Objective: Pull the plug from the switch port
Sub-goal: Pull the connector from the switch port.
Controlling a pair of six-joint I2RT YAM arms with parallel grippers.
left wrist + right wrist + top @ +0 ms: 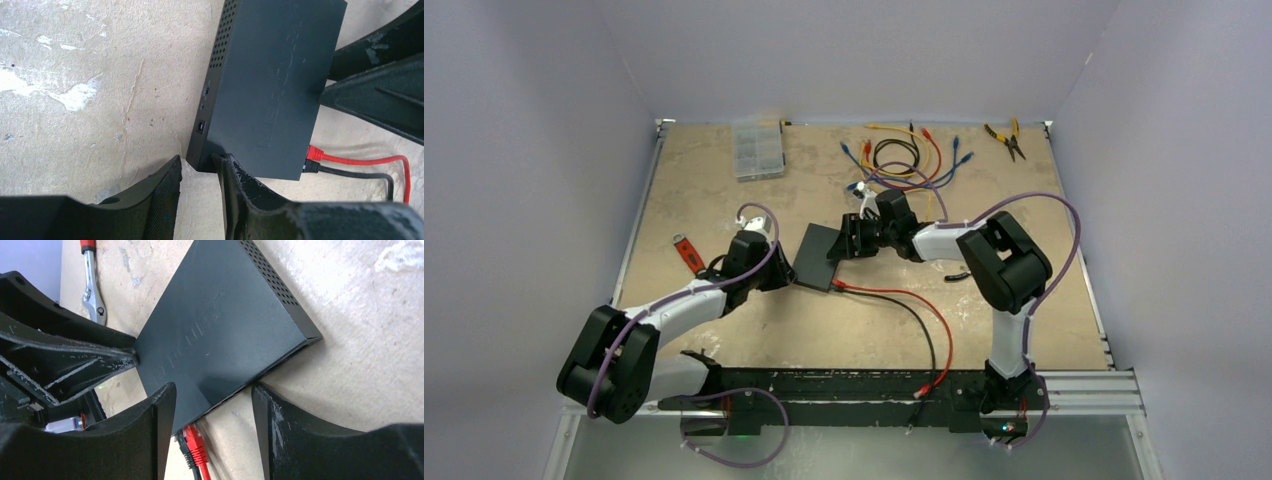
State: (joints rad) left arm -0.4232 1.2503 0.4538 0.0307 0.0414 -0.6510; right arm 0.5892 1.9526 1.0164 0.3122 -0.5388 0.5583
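Left gripper (198, 170): jaws partly open, bare table (75, 125) showing between fingers. Near corner of switch (270, 85) right at its tips, one tip at switch edge. Firm contact or not, cannot tell.

Right gripper (212, 390): jaws wide, straddling right edge of switch, nothing clamped. One finger over lid, other just clear of side wall.

Red plug (194, 440) and black plug (311, 167) seated side by side in switch edge, beside right gripper's fingers, off to side of left gripper.

Switch flat on table, between both grippers.

Pale lavender walls (854, 50), scuffed beige tabletop (709, 190)
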